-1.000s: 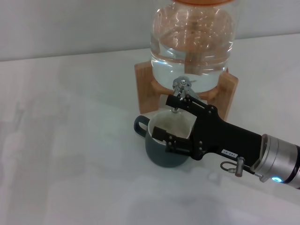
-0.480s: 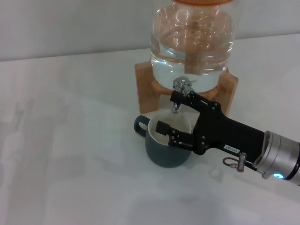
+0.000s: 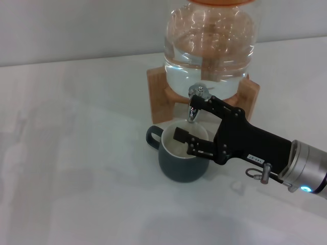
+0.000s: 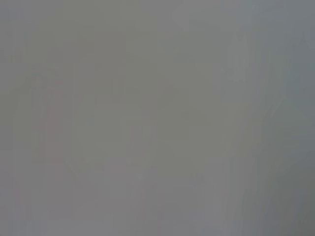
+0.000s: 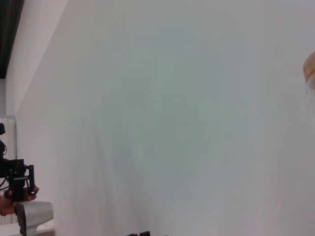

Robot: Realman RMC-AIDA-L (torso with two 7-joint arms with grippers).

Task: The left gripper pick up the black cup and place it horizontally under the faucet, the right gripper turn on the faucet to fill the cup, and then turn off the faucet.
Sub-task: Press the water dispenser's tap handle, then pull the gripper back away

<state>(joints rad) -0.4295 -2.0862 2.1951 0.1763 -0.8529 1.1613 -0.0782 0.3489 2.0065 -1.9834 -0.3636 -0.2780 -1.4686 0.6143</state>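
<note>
A white table (image 3: 71, 168) fills the head view, and nearly everything that can be made out shows there. One clear water jar (image 3: 209, 46), partly filled, sits in one wooden stand (image 3: 158, 94) at the back of the table. One small chrome faucet (image 3: 196, 99) sticks out from the jar's lower front, its spout pointing down.

One black cup (image 3: 179, 163) stands upright on the table directly below the spout, just in front of the stand. Its inside is cream-white and its small loop handle (image 3: 152, 135) points toward the robot's left.

One arm is in this view. The right gripper (image 3: 188, 121) reaches in from the robot's right, a long black body with a small white label and a silver wrist. Its two fingers are spread apart: the upper one (image 3: 202, 103) lies against the faucet by its lever, and the lower one (image 3: 181, 135) hangs over the cup's open mouth. They clamp on nothing.

The left wrist view shows only a plain grey blur, with nothing to pick out. The left gripper appears in none of the views.

The right wrist view is mostly blank pale surface; a sliver of the wooden stand (image 5: 310, 69) shows at one edge, and some dark equipment (image 5: 15, 177) stands far off. Neither the cup nor the faucet appears there.
</note>
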